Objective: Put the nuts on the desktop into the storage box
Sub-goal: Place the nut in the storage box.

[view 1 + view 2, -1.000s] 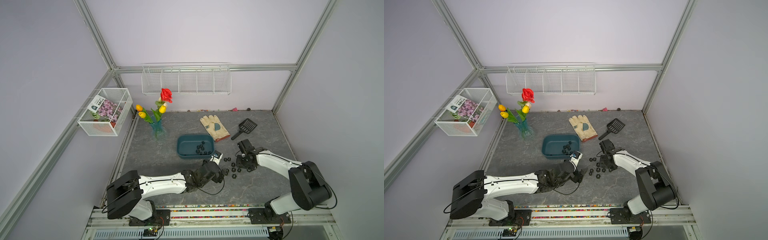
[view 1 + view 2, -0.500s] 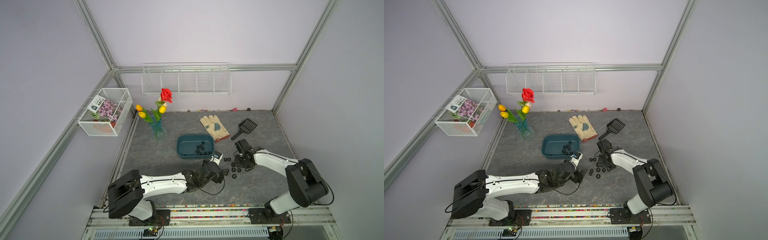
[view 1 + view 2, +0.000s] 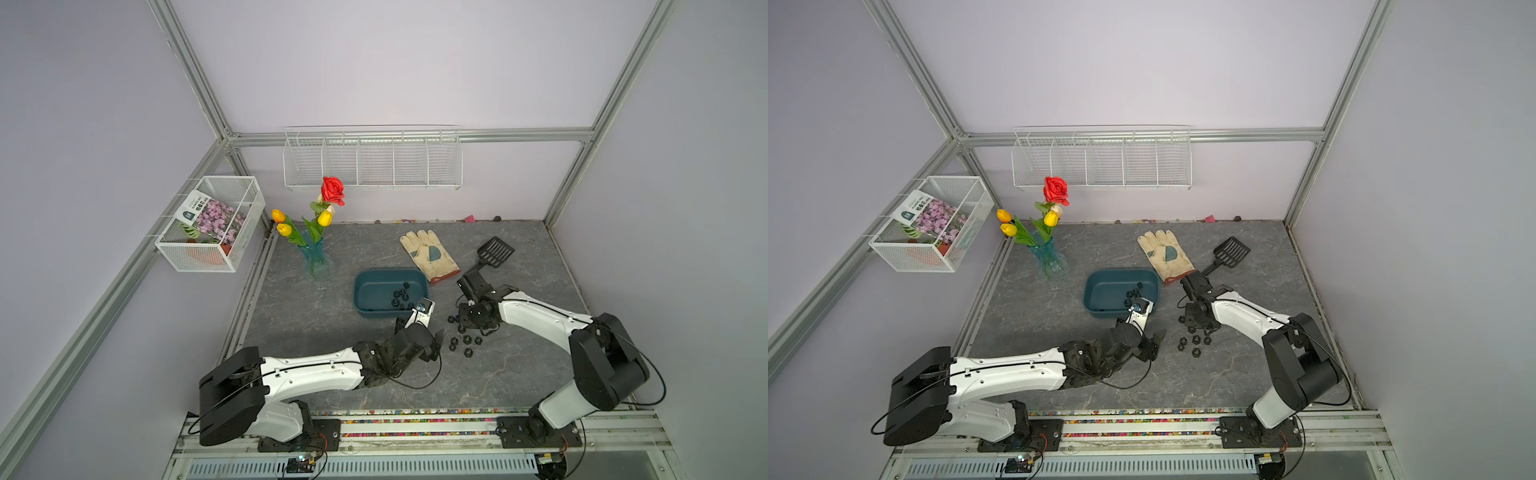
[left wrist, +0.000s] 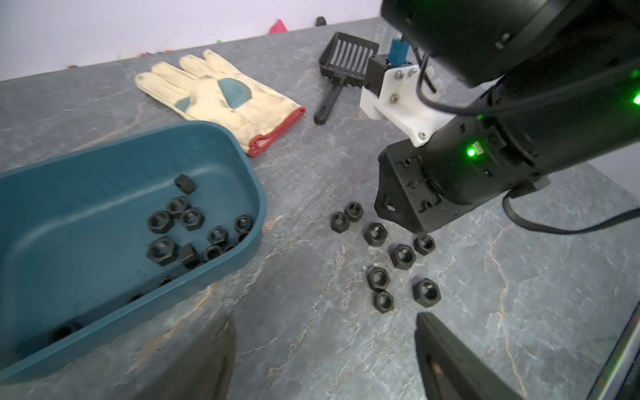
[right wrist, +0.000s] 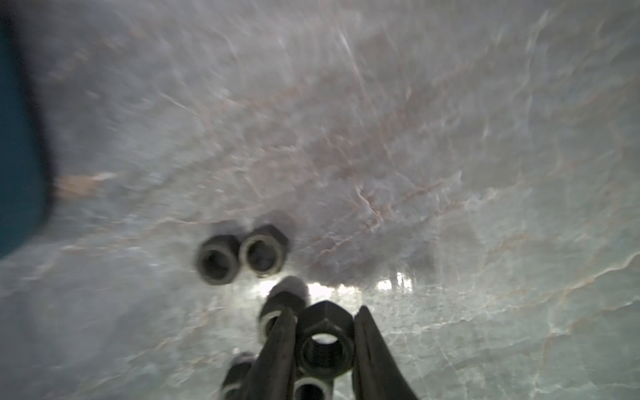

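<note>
Several small black nuts (image 3: 465, 340) (image 4: 401, 256) lie loose on the dark grey desktop (image 3: 332, 332), right of the teal storage box (image 3: 365, 291) (image 4: 86, 214). More nuts (image 3: 401, 296) (image 4: 180, 225) lie inside the box. My right gripper (image 5: 325, 332) (image 3: 467, 318) points down over the far side of the loose cluster. It is shut on one nut (image 5: 325, 341), low over the desktop. My left gripper (image 4: 325, 346) (image 3: 436, 338) stands open just left of the cluster, near the box's front right corner. Nothing is between its fingers.
A cream work glove (image 3: 428, 255) and a black slotted scoop (image 3: 494, 251) lie behind the right arm. A vase of flowers (image 3: 316, 257) stands at the back left. White wire baskets (image 3: 372, 160) (image 3: 212, 224) hang on the walls.
My right gripper has closed on a nut and its arm has shifted slightly left, toward the box. The left arm has also moved slightly left.
</note>
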